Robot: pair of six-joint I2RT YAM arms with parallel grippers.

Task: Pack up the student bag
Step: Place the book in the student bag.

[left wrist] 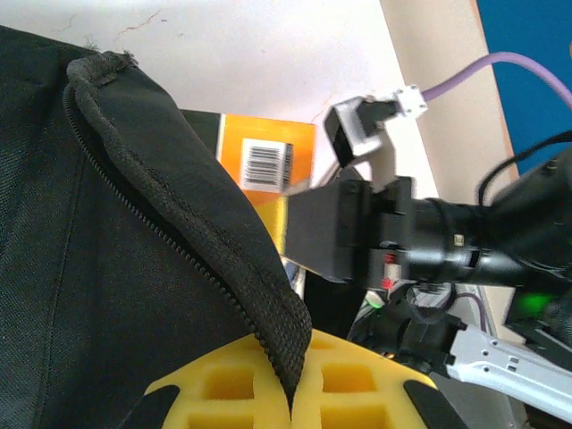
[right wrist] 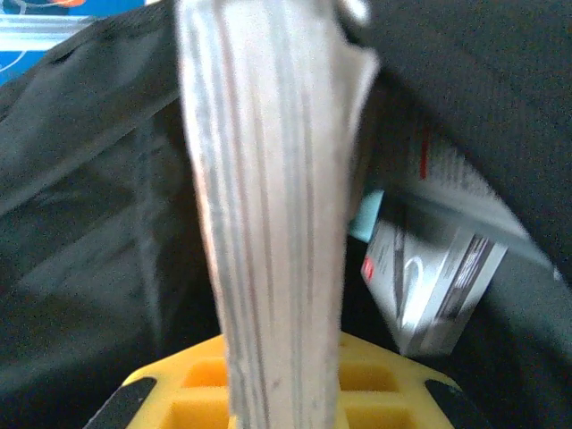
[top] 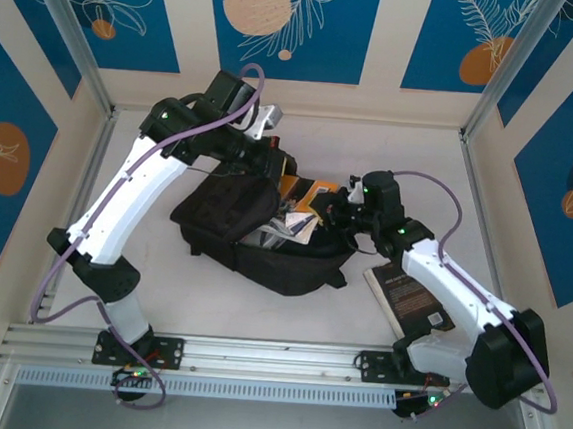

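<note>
White table (top: 208, 313): black backpack (top: 221, 214) lies slumped mid-surface. Dark book (top: 405, 290) flat on the tabletop just right of the backpack, toward the near edge, printed cover up.

Black bag (top: 231, 215), orange book (left wrist: 268, 156), blue walls (top: 312, 36).
The bag is plain black; the book is orange with a white barcode patch. Pads (left wrist: 223, 384) are yellow and the cable (left wrist: 500, 63) purple. The walls carry cream leaf outlines and peach discs.

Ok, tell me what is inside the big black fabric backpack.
Inside the large black fabric backpack: an orange book with a barcode half in the mouth, and a grey-white printed booklet deeper. Dark fabric covers the rest.
</note>
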